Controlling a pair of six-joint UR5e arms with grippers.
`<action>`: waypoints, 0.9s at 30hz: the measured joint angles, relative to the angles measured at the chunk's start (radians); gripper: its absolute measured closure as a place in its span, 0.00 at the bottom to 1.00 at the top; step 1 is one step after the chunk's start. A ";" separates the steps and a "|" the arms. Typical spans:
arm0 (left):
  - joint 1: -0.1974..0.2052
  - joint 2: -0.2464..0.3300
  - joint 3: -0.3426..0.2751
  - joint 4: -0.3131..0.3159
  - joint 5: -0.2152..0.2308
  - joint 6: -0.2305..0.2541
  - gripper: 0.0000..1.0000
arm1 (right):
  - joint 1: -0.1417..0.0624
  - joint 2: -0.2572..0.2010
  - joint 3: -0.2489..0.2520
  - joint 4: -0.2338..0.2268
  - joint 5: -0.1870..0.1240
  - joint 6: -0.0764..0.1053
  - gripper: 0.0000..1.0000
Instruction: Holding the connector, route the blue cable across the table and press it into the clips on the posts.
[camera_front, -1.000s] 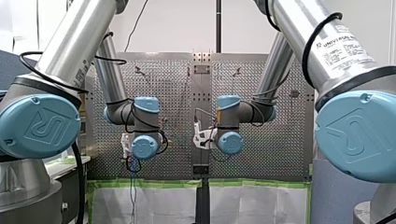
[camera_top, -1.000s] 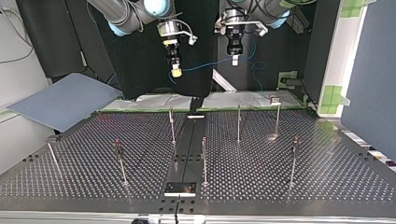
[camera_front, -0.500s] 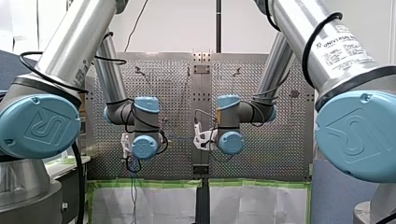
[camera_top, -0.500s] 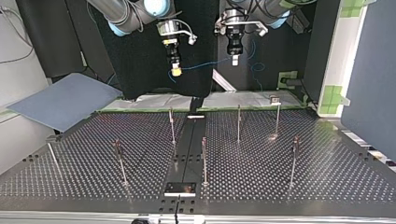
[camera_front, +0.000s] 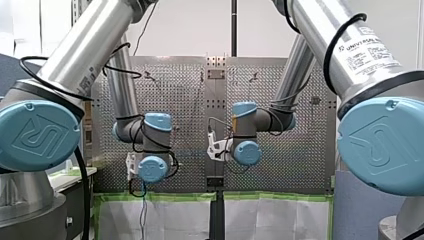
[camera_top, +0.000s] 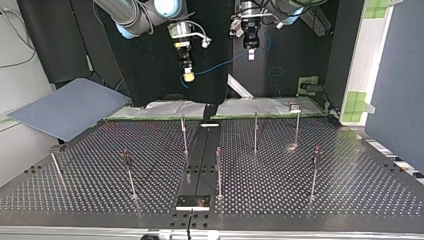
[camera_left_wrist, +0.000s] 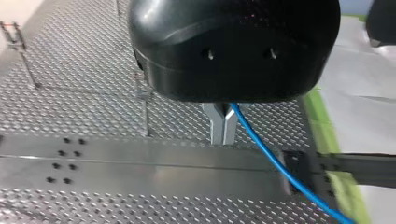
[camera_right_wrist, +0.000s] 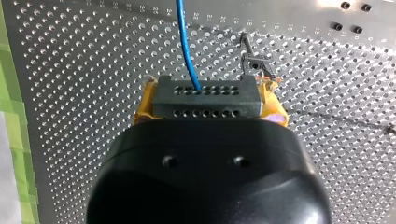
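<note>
Looks like the very start of the routing step to me, since nothing sits in a clip yet. My right claw (camera_top: 188, 76) has its yellow pads (camera_right_wrist: 142, 109) clamped tight on the dark grey rectangular connector (camera_right_wrist: 207, 96) with its rows of little holes. The thin blue cable (camera_right_wrist: 185, 42) runs out of it toward 2 o'clock in the top view, over to my left claw (camera_left_wrist: 223, 137). That one's metal fingers (camera_left_wrist: 215, 123) are pinched nearly together on the cable. Both hang high over the far edge of the perforated metal worktop (camera_top: 350, 190), well apart from the thin upright metal posts (camera_top: 255, 132), so the cable is in mid-air and touches none of them. Next move, I reckon, is to bring the span down and across, keep it taut, line it up over one of the small clips (camera_top: 294, 106) on the post tops and push it in. The clips are tiny, so aim matters. Other stuff in the top view: a flat grey board (camera_top: 70, 107) off the worktop at 9 o'clock, white sheeting (camera_top: 270, 106) edged in green tape along the far side, and a small black plate (camera_top: 192, 201) at 6 o'clock. The posts themselves are the obstacle on the way down. The slack cable dangling at 5 o'clock from the left claw could also snag.
</note>
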 joint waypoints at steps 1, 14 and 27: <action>-0.001 -0.005 0.000 0.000 -0.007 0.000 1.00 | 0.000 0.000 0.000 0.000 0.000 0.000 1.00; -0.005 -0.016 -0.001 0.001 -0.027 -0.001 1.00 | 0.001 0.001 -0.001 0.001 0.001 -0.001 1.00; -0.023 0.075 -0.009 -0.036 -0.112 -0.011 1.00 | 0.026 -0.063 -0.093 0.099 -0.012 0.003 1.00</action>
